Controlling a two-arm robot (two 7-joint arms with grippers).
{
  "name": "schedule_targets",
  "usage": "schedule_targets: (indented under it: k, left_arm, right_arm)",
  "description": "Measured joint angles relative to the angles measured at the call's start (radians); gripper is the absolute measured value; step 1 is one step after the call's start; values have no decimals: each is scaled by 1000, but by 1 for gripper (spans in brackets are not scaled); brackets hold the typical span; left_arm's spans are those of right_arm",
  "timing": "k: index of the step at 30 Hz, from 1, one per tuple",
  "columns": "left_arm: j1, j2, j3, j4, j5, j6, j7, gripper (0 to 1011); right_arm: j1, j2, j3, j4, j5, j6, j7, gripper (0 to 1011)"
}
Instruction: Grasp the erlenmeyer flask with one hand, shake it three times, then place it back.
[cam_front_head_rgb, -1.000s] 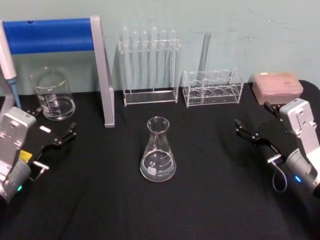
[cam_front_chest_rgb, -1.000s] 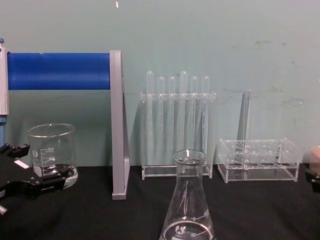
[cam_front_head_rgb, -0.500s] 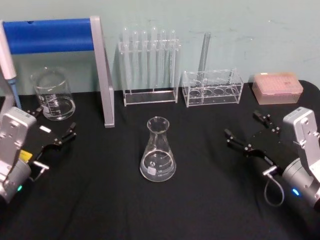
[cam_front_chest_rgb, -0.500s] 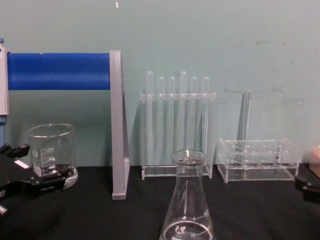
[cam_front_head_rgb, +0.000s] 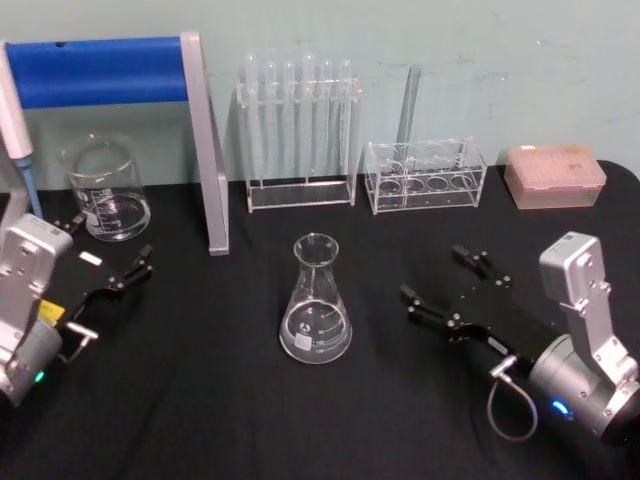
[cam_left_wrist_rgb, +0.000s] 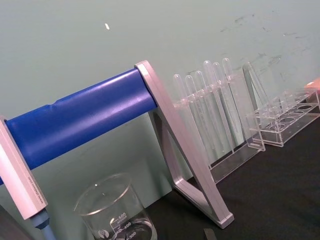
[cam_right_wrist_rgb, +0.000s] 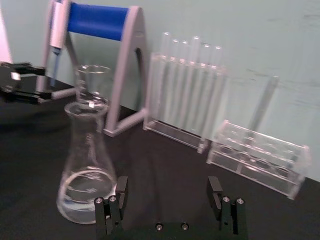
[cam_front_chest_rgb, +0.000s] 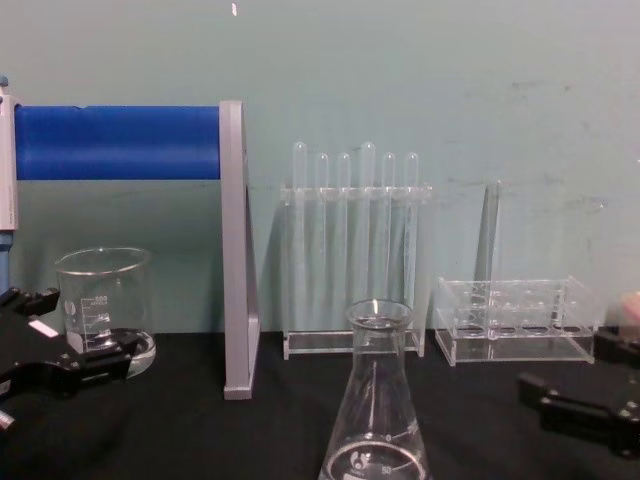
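Head view: the flask (cam_front_head_rgb: 316, 305) stands upright at the middle of the black counter (cam_front_head_rgb: 220, 400), where it stood a second ago. The right end effector (cam_front_head_rgb: 435, 272), fingers spread wide and holding nothing, has come in from the counter's right edge and is now near the flask, not touching it. The left end effector (cam_front_head_rgb: 110, 245) stays by the left edge, open and empty, near a beaker (cam_front_head_rgb: 107, 190).

Left wrist view: the beaker (cam_left_wrist_rgb: 112, 210) carries white marks reading "400" and "300". A stand with a blue bar (cam_left_wrist_rgb: 85, 112) rises behind it.

Right wrist view: the flask (cam_right_wrist_rgb: 86, 160) stands beyond one finger (cam_right_wrist_rgb: 112, 205) of the right end effector (cam_right_wrist_rgb: 167, 200), not centred in the wide gap.

Chest view: the flask (cam_front_chest_rgb: 377, 400) shows "50" near its base. The right end effector (cam_front_chest_rgb: 590, 375) reaches farther in from the right than before. The left end effector (cam_front_chest_rgb: 65, 330) has not moved.
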Motion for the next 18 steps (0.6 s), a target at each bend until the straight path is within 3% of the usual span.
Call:
schedule_targets:
  k: [18]
  left_arm:
    - [0, 0, 0, 0, 0, 0, 0, 1001]
  right_arm:
    - [31, -74, -17, 10, 47, 12, 146, 1003]
